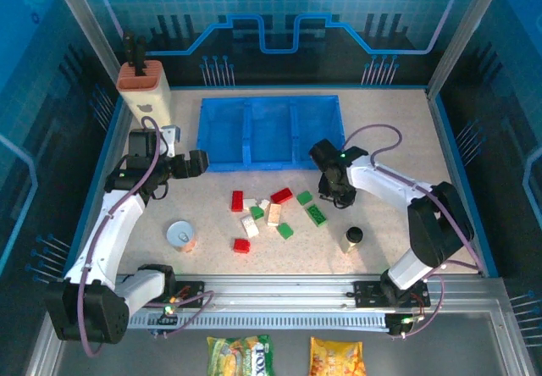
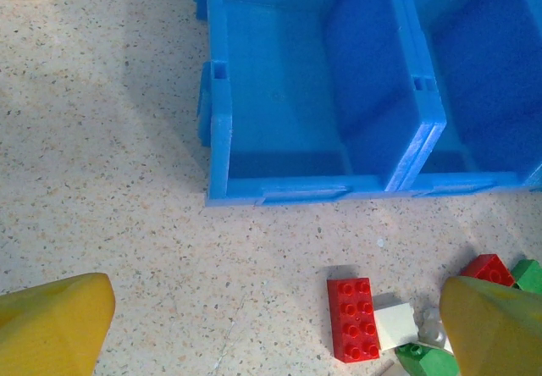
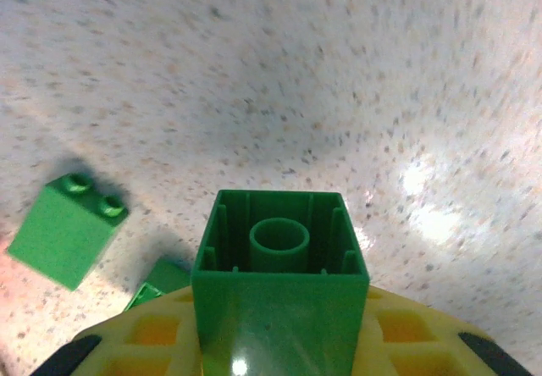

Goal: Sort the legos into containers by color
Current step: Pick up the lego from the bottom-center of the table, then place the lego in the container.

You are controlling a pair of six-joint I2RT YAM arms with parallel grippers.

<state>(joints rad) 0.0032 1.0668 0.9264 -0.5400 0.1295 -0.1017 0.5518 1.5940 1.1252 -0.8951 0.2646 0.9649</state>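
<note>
Starting at the far side of the desk (image 1: 389,139), locate the opaque blue plastic tray (image 1: 229,166). Thin walls divide it into three side-by-side rectangular compartments. Each compartment presents a bare blue floor. The left wrist view confirms this for the two compartments of the tray (image 2: 279,191) that it covers.

The legos (image 1: 274,215) lie loose on the desk just in front of the tray. They are red, green and cream moulded plastic blocks with round studs on top. The left wrist view resolves a red eight-stud brick (image 2: 353,318) just beside a white brick (image 2: 396,325). The desk surface is pale, slightly glossy and speckled. A round tin can (image 1: 180,236) stands left of the pile, and a small dark-capped bottle (image 1: 353,238) stands right of it.

The right tool (image 1: 327,195) is at the right edge of the pile, closed on a green brick (image 3: 279,283). This brick is square, glossy and hollow. Its open underside and central tube face the wrist camera, with yellow finger pads (image 3: 152,334) behind it. A second green block (image 3: 66,230) lies on the desk nearby, apart from the held one.

The left tool (image 2: 271,334) hangs near the tray's near left corner with its yellow fingers fully apart, gripping nothing.
</note>
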